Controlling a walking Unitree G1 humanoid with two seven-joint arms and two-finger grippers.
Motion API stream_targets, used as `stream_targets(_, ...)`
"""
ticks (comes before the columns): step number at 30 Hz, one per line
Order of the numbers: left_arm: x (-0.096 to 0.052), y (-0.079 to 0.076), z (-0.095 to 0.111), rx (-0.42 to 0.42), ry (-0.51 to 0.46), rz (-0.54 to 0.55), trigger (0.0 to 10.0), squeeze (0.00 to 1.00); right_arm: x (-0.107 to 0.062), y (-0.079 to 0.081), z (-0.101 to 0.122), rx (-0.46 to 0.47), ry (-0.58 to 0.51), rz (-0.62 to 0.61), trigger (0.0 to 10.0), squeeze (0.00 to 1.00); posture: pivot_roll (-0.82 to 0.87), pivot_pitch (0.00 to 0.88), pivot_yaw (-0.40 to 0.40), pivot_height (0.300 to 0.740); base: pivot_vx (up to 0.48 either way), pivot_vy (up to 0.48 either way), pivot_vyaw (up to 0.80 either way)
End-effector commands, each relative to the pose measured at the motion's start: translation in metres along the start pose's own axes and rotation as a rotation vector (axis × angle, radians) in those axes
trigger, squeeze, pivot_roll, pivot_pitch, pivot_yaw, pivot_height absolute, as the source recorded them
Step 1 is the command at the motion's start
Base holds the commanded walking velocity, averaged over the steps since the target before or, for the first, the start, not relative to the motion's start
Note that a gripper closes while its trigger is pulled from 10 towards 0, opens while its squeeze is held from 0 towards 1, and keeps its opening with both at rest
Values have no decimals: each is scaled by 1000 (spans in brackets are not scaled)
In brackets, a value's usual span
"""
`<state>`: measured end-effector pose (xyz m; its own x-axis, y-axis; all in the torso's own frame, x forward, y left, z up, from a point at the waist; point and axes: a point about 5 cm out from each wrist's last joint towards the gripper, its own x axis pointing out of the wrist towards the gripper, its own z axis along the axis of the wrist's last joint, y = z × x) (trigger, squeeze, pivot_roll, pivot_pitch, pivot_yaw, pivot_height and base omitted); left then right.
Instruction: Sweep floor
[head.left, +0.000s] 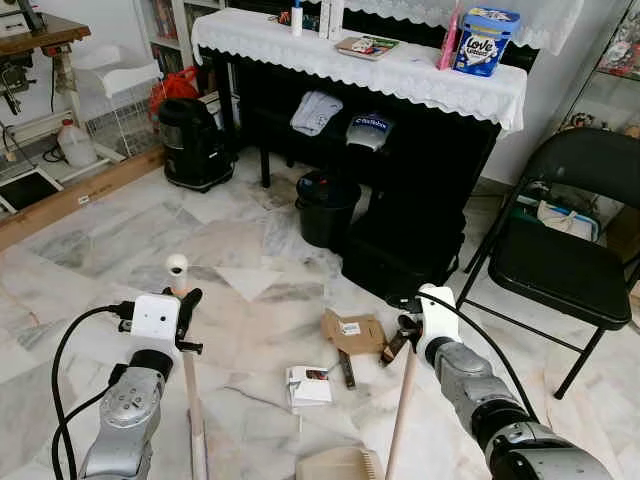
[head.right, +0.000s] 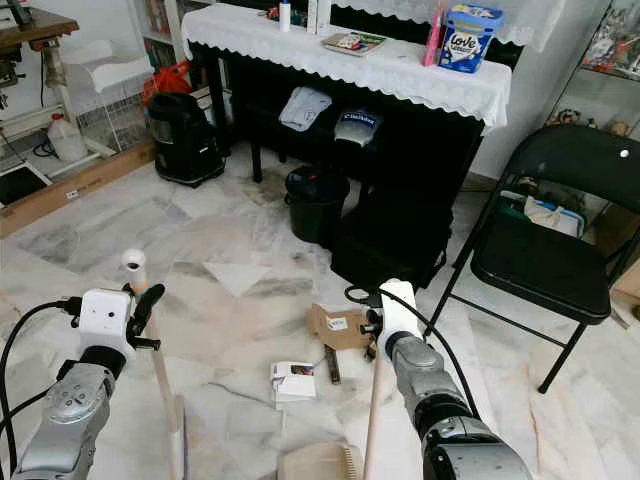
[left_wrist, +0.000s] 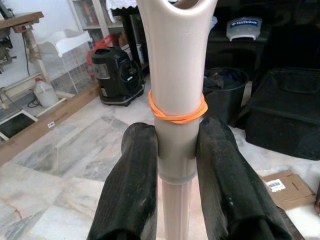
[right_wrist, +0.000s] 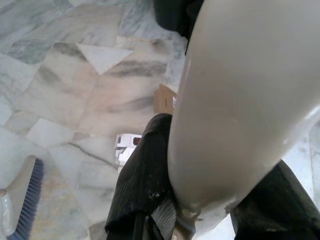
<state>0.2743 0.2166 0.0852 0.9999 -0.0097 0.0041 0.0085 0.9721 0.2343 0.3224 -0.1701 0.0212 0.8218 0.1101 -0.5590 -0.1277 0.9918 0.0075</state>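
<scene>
Down low on the left, left gripper (head.left: 183, 305) clamped around the beige broom handle (left_wrist: 176, 100), both fingers (left_wrist: 132, 185) pressed to it just under an orange rubber band (left_wrist: 175, 114). On the right, right gripper (head.left: 408, 328) closed on the dustpan handle (head.left: 400, 420), with the dustpan (head.left: 338, 465) at the near edge between both arms. Scattered on the marble floor (head.left: 230, 250) ahead: brown cardboard piece (head.left: 352, 331), white small box (head.left: 308, 385). Farther off, black bin (head.left: 326, 207); to the right, black folding chair (head.left: 565, 250).
</scene>
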Motion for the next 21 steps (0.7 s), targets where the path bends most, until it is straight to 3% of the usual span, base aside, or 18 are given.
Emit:
stream_targets(1,3,0,10,27,-43,-14,10000,0,-2,1,-15,35,88,33,10000,0,84,0,-73,740,0,0,0)
stream_targets(11,4,-1,11,29,-46,-17,10000,0,-2,-3,-2,36,73,41,10000,0,83,0,-77,740,0,0,0)
stream_targets(13,5,-1,12,30,-52,-7,10000,0,-3,-13,26,89,-129,-56,10000,0,84,0,-81,740,0,0,0)
stream_targets(16,5,-1,12,30,-54,-4,10000,0,-4,-14,29,92,-152,-67,10000,0,84,0,-81,740,0,0,0)
stream_targets(19,5,1,13,23,-63,14,10000,0,-7,-20,45,-43,-258,-146,10000,0,84,0,-80,740,0,0,0)
stream_targets(21,5,2,13,20,-64,19,10000,0,-9,-20,53,-64,-311,-163,10000,0,85,0,-80,740,0,0,0)
